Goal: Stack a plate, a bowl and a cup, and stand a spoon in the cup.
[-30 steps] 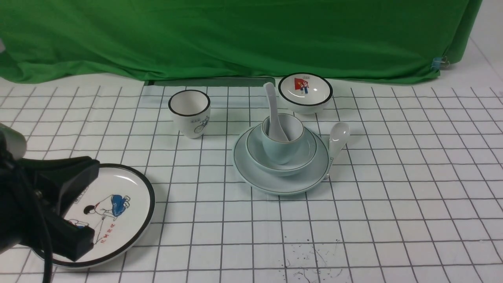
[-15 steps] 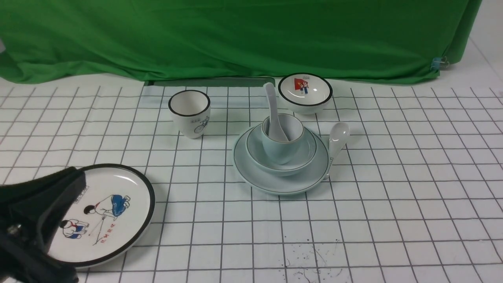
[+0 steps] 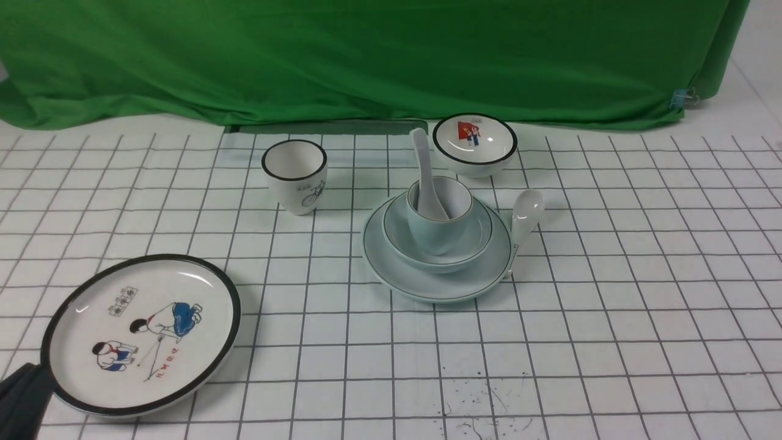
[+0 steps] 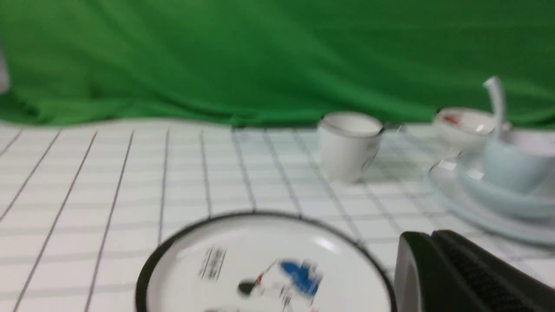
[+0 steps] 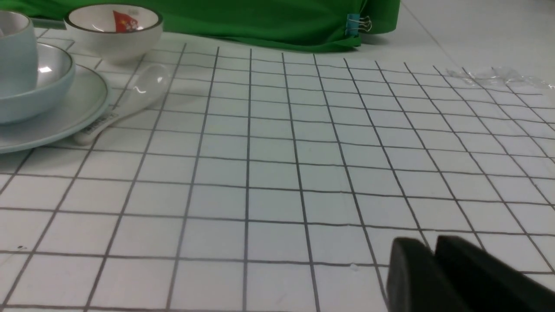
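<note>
Stack complete, by the look of it: right of centre in the front view the plate point(image 3: 437, 284) lies flat on the gridded cloth point(image 3: 611, 305), the bowl point(image 3: 437, 253) sits in it, the cup point(image 3: 440, 229) stands upright inside the bowl, and the spoon point(image 3: 424, 177) leans in the cup with its handle poking up toward the green backdrop point(image 3: 366, 55). Every piece the task names appears to be in place, so nothing seems left but for the arms to be clear of the table. Distractors are all apart from the stack: a second spoon point(image 3: 525, 217) lies just beside the plate's right rim, perhaps touching it, the picture bowl point(image 3: 475, 143) sits behind, the bicycle cup point(image 3: 295, 177) is in the upper middle-left, and the cartoon plate point(image 3: 143, 333) lies at lower left. Left gripper point(image 3: 21, 403) shows only as a dark sliver in the bottom-left corner, next to that cartoon plate; its wrist view is blurred and shows a single finger at lower right, but its jaws are shut, and nothing is seen in it. Right gripper point(image 5: 433, 260) is absent from the front view; its own camera shows both fingers slightly apart, holding nothing, low over bare cloth well away from the stack.
</note>
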Action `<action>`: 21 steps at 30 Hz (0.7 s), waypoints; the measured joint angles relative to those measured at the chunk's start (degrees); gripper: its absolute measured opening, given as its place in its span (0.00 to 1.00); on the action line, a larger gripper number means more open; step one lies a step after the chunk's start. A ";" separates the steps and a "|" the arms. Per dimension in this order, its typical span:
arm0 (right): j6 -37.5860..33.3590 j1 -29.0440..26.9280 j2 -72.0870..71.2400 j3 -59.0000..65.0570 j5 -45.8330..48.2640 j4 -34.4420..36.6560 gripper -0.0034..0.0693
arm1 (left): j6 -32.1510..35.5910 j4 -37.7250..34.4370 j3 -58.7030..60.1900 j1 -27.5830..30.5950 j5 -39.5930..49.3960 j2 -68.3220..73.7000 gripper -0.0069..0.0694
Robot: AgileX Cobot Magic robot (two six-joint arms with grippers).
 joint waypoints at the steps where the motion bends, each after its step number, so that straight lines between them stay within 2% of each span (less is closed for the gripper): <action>1: 0.00 0.00 0.00 0.00 0.00 0.00 0.21 | -0.10 0.00 0.00 0.12 0.42 0.00 0.05; 5: 0.00 0.00 0.00 0.00 -0.01 0.00 0.22 | -0.05 -0.28 0.04 0.39 5.00 0.00 0.05; 21: 0.00 0.00 0.00 0.00 -0.01 0.00 0.25 | 0.76 -0.33 0.04 0.34 5.57 0.00 0.05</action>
